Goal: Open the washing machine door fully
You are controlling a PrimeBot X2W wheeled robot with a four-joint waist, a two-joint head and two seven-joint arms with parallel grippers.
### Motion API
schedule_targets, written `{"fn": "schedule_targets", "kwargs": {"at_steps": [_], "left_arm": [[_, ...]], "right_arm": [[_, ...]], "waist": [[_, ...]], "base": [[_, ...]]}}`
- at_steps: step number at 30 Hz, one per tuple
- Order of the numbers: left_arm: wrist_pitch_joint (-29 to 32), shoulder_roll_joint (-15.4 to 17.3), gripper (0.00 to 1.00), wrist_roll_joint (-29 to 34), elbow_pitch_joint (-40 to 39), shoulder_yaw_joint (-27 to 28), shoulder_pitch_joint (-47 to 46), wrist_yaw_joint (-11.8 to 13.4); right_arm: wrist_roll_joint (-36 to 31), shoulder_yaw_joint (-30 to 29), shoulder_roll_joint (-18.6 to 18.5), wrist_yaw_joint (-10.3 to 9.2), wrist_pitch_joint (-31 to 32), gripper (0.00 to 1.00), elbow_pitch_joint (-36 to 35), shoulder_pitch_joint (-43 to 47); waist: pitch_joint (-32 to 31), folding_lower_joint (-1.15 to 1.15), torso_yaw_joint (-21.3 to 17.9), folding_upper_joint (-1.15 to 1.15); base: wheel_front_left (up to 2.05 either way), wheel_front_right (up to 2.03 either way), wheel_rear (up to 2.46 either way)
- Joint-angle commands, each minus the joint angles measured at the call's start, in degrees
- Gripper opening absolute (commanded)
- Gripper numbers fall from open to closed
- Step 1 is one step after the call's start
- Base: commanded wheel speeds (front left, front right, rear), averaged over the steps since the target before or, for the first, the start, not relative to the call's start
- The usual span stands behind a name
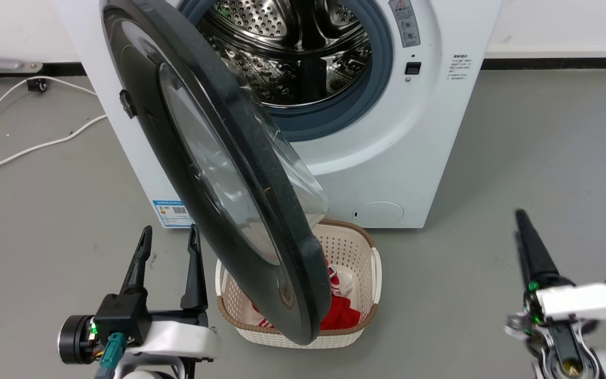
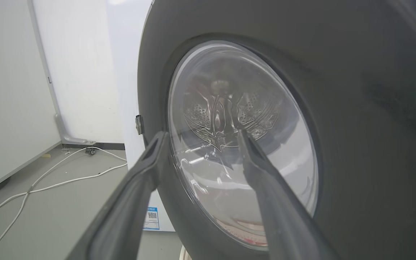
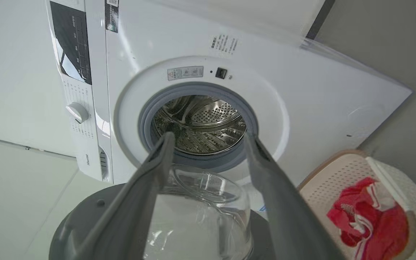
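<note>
Spread and empty at 7 and 5 o'clock: left gripper (image 1: pixel 170 232), right gripper (image 1: pixel 523 221), likely leaving swing room for round glossy black door (image 1: pixel 219 173).

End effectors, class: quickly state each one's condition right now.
Left end effector: open, holding nothing.
Right end effector: open, holding nothing.

The door (image 1: pixel 219 168), a round glossy black ring around a clear domed glass bowl, stands swung well out from the left side of the white front-loading washer (image 1: pixel 387 147), bowl facing the machine, leaving the perforated steel drum (image 1: pixel 282 47) uncovered.
</note>
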Motion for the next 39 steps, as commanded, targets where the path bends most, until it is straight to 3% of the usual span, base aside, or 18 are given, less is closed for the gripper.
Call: {"fn": "schedule_targets", "kwargs": {"at_steps": [1,7,15,21,24,39], "left_arm": [[-0.1,0.0,1.0,0.3,-0.1,0.3,0.7,0.1],[-0.1,0.0,1.0,0.8,-0.3,1.2,1.6,-0.1],[-0.1,0.0,1.0,1.1,0.1,1.3,1.6,-0.7],[-0.1,0.0,1.0,1.5,0.0,1.2,1.9,-0.9],[-0.1,0.0,1.0,1.6,0.0,1.0,2.1,-1.0],[-0.1,0.0,1.0,1.8,0.4,1.0,2.8,-1.5]], "right_arm": [[-2.8,-0.2,-0.7,0.01,-2.0,1.0,-1.1,1.5],[-24.6,-2.8,-1.7,0.0,-13.4,1.0,-6.1,6.5],[-61.0,-7.0,0.4,-0.01,-15.1,1.0,-17.8,8.9],[-76.2,-3.5,1.0,-0.01,-14.2,1.0,-22.3,10.9],[-78.6,-2.2,1.0,-0.02,-13.5,1.0,-21.8,12.0],[-74.8,-2.2,1.0,-0.02,-14.0,1.0,-14.8,12.8]], "waist": [[-0.2,0.01,-0.3,0.0],[-1.0,0.01,-1.2,0.0],[-1.5,0.01,-1.1,0.0],[-1.7,0.01,-0.5,0.0],[-1.9,0.01,-0.3,0.0],[-2.8,0.01,-0.5,0.0]], "base": [[0.0,0.0,0.0],[0.0,0.0,0.0],[0.0,0.0,0.0],[0.0,0.0,0.0],[0.0,0.0,0.0],[0.0,0.0,0.0]]}}
